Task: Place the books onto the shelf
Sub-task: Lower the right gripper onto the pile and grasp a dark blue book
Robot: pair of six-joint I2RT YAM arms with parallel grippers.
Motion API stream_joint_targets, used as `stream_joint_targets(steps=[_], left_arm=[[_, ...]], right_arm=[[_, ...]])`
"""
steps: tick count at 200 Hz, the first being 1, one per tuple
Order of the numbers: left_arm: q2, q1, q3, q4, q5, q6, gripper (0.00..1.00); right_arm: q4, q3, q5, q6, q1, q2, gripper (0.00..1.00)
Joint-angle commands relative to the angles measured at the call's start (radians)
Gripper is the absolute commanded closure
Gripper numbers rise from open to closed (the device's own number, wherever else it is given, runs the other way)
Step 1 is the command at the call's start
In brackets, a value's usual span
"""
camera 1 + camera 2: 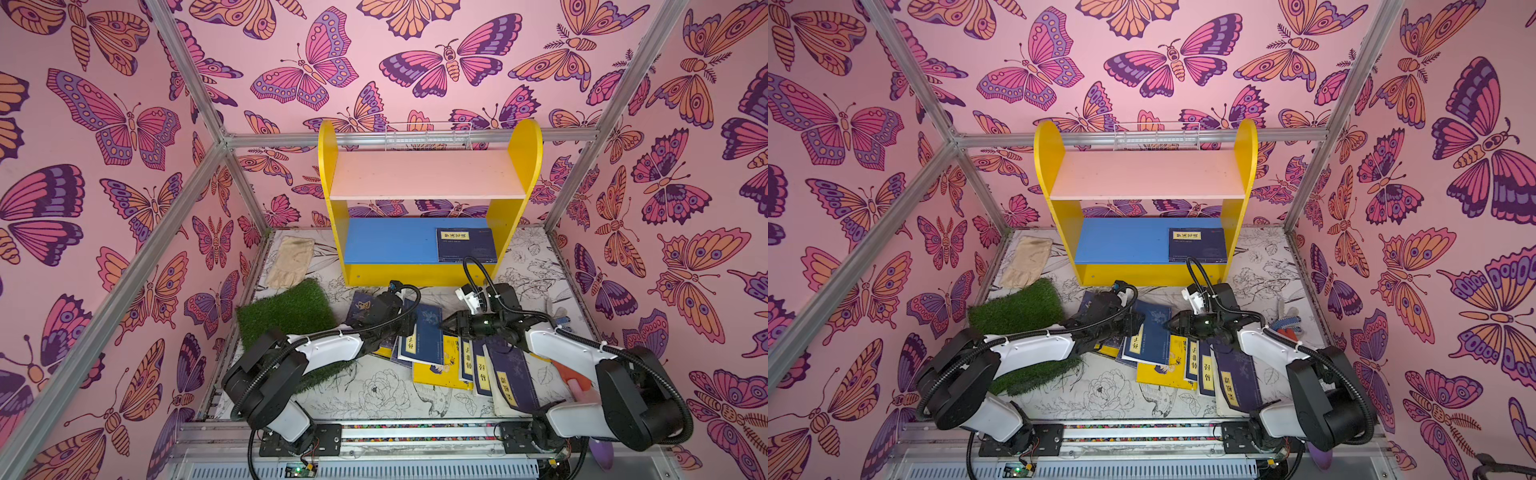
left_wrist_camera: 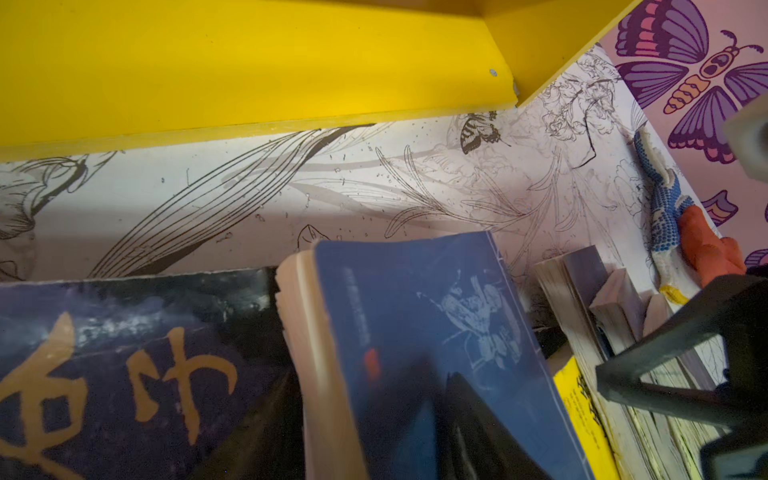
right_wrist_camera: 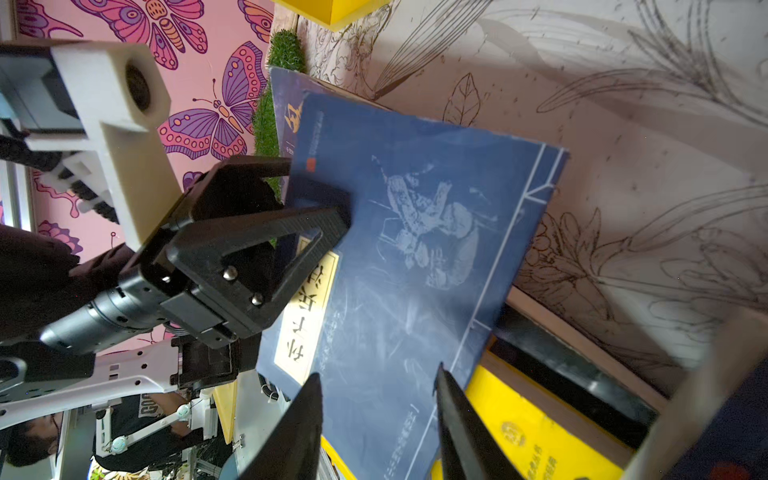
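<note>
A blue book with a pale portrait (image 1: 426, 336) (image 1: 1154, 332) (image 3: 415, 249) tilts over the pile of books on the floor. My left gripper (image 1: 409, 328) (image 2: 374, 436) is shut on its label-side edge, one finger on the cover and one below. My right gripper (image 1: 444, 326) (image 3: 378, 386) is open, its tips just above the same cover's opposite side. A yellow book (image 1: 440, 365), navy books (image 1: 509, 374) and a dark book with orange characters (image 2: 124, 353) lie around. One navy book (image 1: 466, 245) lies on the shelf's (image 1: 328, 166) blue lower board.
A green turf square (image 1: 286, 311) and beige glove (image 1: 291, 259) lie left of the pile. A blue-dotted glove (image 1: 561, 320) and an orange item (image 1: 575, 376) sit at the right wall. A white wire basket (image 1: 428, 135) hangs behind the shelf.
</note>
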Motion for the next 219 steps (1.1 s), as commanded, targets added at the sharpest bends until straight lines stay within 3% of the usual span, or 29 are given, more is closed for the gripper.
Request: stream_joint_targets(steps=[1,56,105,143,165,195,219], left_arm=[[-0.006,0.003,-0.020,0.012,0.003,-0.001,0.40],[-0.007,0.003,-0.037,0.012,-0.015,-0.011,0.40],[-0.001,0.003,-0.047,0.011,-0.025,-0.011,0.40],[0.004,0.004,-0.052,0.012,-0.035,-0.015,0.40],[0.006,0.005,-0.059,0.017,-0.046,-0.036,0.41],[0.008,0.012,-0.072,0.041,-0.038,-0.052,0.41],[0.012,0.017,-0.082,0.066,-0.029,-0.060,0.41]], right_arm=[[-0.002,0.026,0.003,-0.032,0.005,0.034,0.56],[-0.068,0.033,0.171,-0.056,0.005,0.102,0.55],[0.049,0.065,0.039,-0.004,0.011,0.183,0.56],[0.243,0.063,-0.066,0.088,0.033,0.221,0.59],[0.308,0.059,-0.102,0.117,0.040,0.207,0.64],[0.354,0.045,-0.141,0.135,0.041,0.138,0.77],[0.342,0.045,-0.160,0.126,0.044,0.125,0.75]])
